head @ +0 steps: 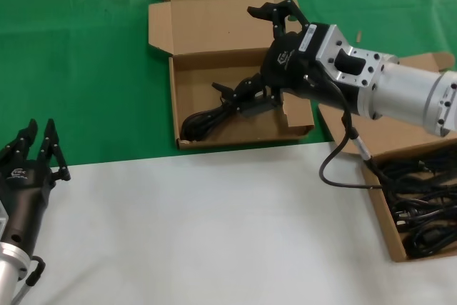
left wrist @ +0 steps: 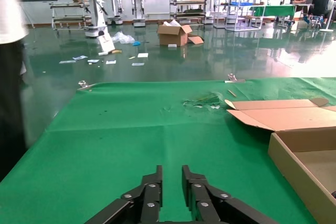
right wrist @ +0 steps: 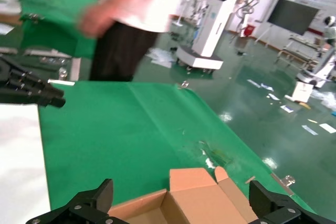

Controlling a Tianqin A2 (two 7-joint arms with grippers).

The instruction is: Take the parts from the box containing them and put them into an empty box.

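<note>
1 cord [head: 214, 116] in empty box [head: 182, 87], right gripper [head: 260, 51] wide above, left gripper [head: 39, 149] narrow

1 black coiled cord [head: 214, 116] in partitioned box [head: 187, 98]; others [head: 421, 205] in right box [head: 385, 212].

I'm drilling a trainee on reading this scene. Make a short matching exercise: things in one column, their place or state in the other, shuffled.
Things:
1. Right gripper
2. Left gripper
3. Lone cord
4. Cord pile

Places or states:
A. In the right-hand box
B. Open, over the far box
C. Lying in the far box
D. Parked at the near left

Pairs: 1-B, 2-D, 3-C, 4-A
</note>
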